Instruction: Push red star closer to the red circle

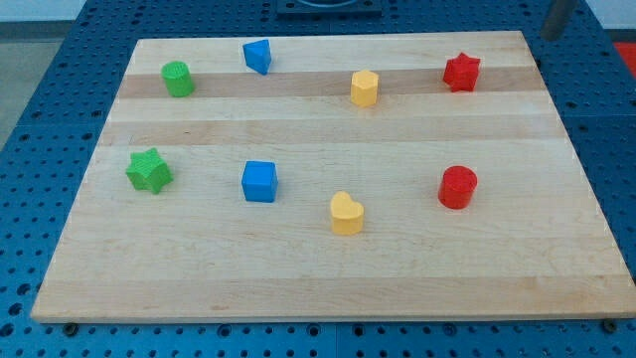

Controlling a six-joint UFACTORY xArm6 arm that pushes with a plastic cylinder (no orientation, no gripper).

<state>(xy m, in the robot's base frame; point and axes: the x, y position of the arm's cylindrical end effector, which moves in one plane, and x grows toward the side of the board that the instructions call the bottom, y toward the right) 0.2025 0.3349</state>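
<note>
The red star [461, 72] lies near the board's top right corner. The red circle [458, 187] stands almost straight below it, toward the view's bottom, with a wide gap of bare wood between them. My tip [550, 38] shows at the view's top right, just off the board's top right corner, above and to the right of the red star and not touching any block.
On the wooden board [318, 288] lie a yellow hexagon [365, 88], a blue wedge-like block [258, 56], a green cylinder [178, 79], a green star [149, 171], a blue cube [259, 181] and a yellow heart [347, 213]. A blue perforated table surrounds the board.
</note>
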